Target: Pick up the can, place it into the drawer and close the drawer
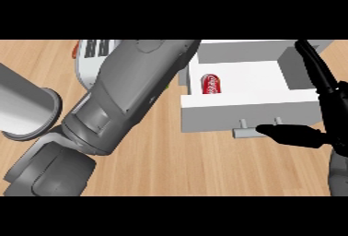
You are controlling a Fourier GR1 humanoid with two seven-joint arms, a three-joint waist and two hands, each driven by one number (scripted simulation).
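A red can [212,84] lies on its side inside the open white drawer [248,110], toward its left wall. The drawer's grey handle [245,132] sticks out from the front panel. My right hand [325,133] is at the drawer's right front corner, open: its thumb points left and reaches the handle's right end, while straight fingers [314,64] run up along the drawer's right wall. My left forearm [129,97] crosses the view from lower left to the top beside the drawer; its hand is out of sight past the top edge.
A grey cylindrical container [24,108] lies at the left edge of the wooden counter [204,170]. A white appliance with black slots [92,55] sits at the top left, partly behind the left forearm.
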